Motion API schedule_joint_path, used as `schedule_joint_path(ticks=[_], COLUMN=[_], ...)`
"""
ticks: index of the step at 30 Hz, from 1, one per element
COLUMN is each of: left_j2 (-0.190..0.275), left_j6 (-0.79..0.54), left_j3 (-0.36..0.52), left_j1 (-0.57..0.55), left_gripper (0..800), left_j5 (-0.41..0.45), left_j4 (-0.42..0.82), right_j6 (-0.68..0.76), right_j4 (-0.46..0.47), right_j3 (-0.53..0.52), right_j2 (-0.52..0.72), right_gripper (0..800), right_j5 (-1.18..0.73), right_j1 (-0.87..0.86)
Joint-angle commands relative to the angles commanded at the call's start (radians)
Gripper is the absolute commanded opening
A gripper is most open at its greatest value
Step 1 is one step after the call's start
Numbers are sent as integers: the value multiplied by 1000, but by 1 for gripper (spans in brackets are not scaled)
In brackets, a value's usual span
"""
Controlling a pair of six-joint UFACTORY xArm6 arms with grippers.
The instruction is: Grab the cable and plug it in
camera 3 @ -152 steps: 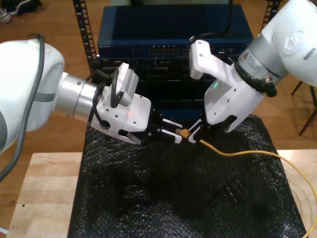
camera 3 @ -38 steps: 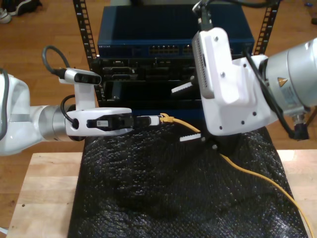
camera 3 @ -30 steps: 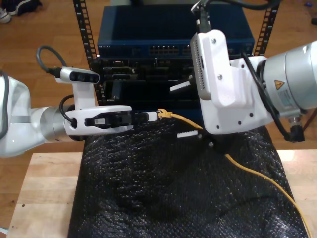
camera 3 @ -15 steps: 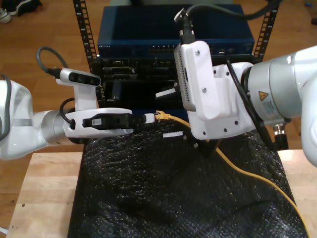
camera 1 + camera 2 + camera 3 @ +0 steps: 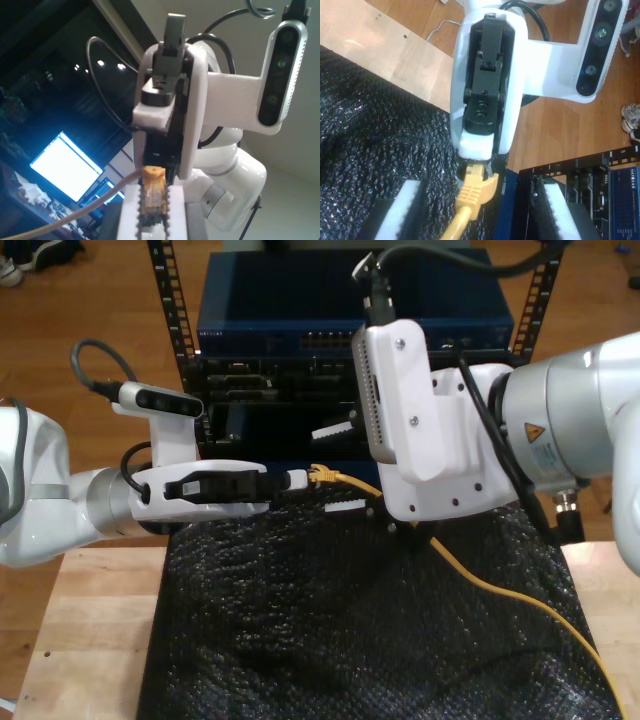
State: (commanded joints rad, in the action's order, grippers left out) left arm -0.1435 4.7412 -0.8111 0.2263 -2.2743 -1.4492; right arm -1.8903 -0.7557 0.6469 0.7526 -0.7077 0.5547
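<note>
At the exterior view's left edge, the wooden table (image 5: 90, 630) shows as a pale strip beside the black bubble-wrap mat (image 5: 330, 640), which covers the middle of the lower frame. Above that strip my first gripper (image 5: 300, 479) reaches in level from the exterior view's left. Its wrist camera (image 5: 160, 398) stands above it, and its jaws are closed tight on the plug end of the cable (image 5: 480, 585). The first wrist view shows the same: the yellow plug boot (image 5: 153, 192) is pinched between the two white ridged pads (image 5: 129, 215), with the cord trailing away to one side. In the exterior view the plug (image 5: 322, 474) sits near the centre of the frame, held in the air just above the mat's far edge. It is in front of the dark rack (image 5: 250, 390) and below the blue switch (image 5: 300, 335) at top centre. From there the cable runs down and towards the exterior view's right, passes under the big white housing, then crosses the mat to the lower right corner. My second gripper (image 5: 343, 468) comes in from the exterior view's right with its jaws spread wide and holding nothing. One toothed finger (image 5: 335, 427) is above the plug and the other (image 5: 352, 508) is below it. In the second wrist view its pads (image 5: 402, 210) stand well apart, with the plug and my first gripper facing them in between. I cannot tell whether either pad touches the cable.
</note>
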Motion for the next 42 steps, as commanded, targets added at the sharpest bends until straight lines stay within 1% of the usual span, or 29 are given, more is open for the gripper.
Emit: schedule_joint_path(ticks=[3,10,17,30,32,38,42], left_j2=[0,-3,-5,-5,-5,-5,-6], left_j6=[0,2,2,2,2,2,2], left_j3=[0,0,2,3,3,3,3], left_j1=[2,0,0,0,0,0,0], left_gripper=[6,6,6,6,6,6,6], left_j5=[-8,-28,-40,-41,-43,-43,-43], left_j4=[-2,-8,-11,-9,-9,-9,-9], right_j6=[2,2,0,0,0,0,2], right_j4=[0,-11,-25,-26,-26,-26,-26], right_j3=[3,3,3,2,2,0,0], right_j2=[5,12,21,21,21,21,23], right_gripper=[474,463,433,318,282,255,199], right_j5=[0,0,0,0,0,0,0], right_j1=[0,2,6,6,6,8,9])
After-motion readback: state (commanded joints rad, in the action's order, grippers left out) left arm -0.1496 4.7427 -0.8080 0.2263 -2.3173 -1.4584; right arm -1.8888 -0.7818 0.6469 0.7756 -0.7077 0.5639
